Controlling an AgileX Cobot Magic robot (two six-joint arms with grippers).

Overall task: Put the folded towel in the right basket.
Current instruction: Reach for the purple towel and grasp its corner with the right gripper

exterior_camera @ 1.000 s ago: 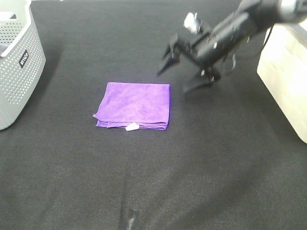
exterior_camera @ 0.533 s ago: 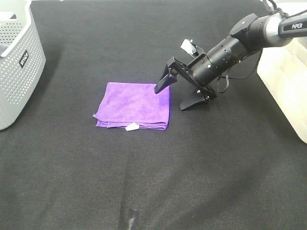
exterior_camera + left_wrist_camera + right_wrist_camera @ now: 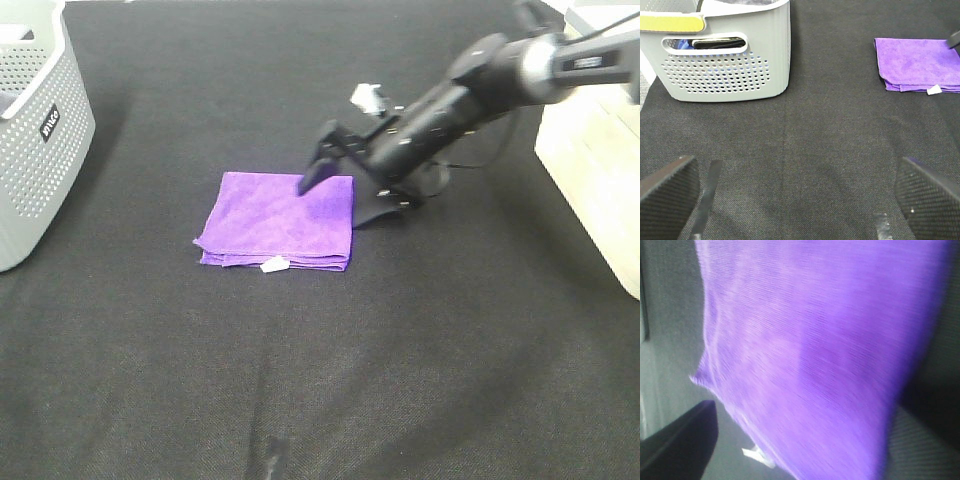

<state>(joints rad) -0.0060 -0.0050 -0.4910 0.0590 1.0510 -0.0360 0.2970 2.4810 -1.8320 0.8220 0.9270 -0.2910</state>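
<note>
The folded purple towel (image 3: 270, 218) lies flat on the black table mat, with a small white tag (image 3: 274, 265) at its near edge. My right gripper (image 3: 335, 200) is open and low over the towel's right edge, one finger (image 3: 308, 180) above the cloth, the other (image 3: 372, 214) just off it on the mat. In the right wrist view the towel (image 3: 815, 350) fills the frame between the dark fingers (image 3: 680, 437). The right basket (image 3: 592, 165) is pale, at the right edge. My left gripper (image 3: 800, 200) is open and empty, far from the towel (image 3: 920, 62).
A grey perforated basket (image 3: 40, 130) stands at the far left; the left wrist view shows it (image 3: 725, 60) holding dark items. The right arm (image 3: 480, 85) stretches from the upper right. Pale tape marks (image 3: 272, 460) lie near the front edge.
My right gripper has come down and to the left, from above the mat beside the towel to over the towel's right edge, still open. The towel has not moved.
</note>
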